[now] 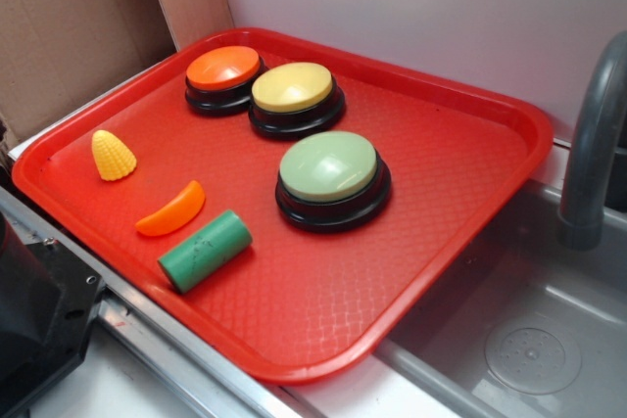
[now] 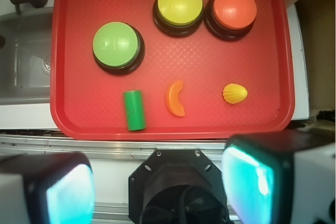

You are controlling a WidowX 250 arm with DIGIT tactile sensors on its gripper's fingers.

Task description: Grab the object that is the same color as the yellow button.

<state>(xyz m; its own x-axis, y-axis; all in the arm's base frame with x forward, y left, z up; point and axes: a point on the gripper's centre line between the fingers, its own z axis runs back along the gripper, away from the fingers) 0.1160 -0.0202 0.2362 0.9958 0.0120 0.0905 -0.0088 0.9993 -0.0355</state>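
Three buttons sit toward the back of a red tray [image 1: 470, 242], and three small toys lie in a loose row along its front edge. It looks laid out as a matching test: each toy echoes a dome's colour. The yellow button [image 1: 294, 87] stands between the orange button [image 1: 224, 68] and the green button [image 1: 328, 166], touching or nearly touching the orange one. The corn [image 1: 113, 155], the yellow piece to be picked, lies at one end of the toy row, near the tray's corner and well apart from every button. Next to it comes the orange slice [image 1: 172, 209], then the green cylinder [image 1: 205, 250] lying on its side. There is bare tray all round the corn, so I judge nothing blocks a grasp from above.

The gripper [image 2: 157, 190] hangs high over the tray's near edge, its fingers [image 2: 252, 182] spread wide and empty. In the wrist view the corn [image 2: 234, 93] sits ahead and off to the right, so reaching it calls for a move forward and sideways before any descent.

The tray has a fine waffle texture and a raised rim. It rests on a pale counter beside a grey sink [image 1: 529, 340] with a curved tap [image 1: 593, 144]. Cardboard [image 1: 69, 36] and a plain white wall close off the back.
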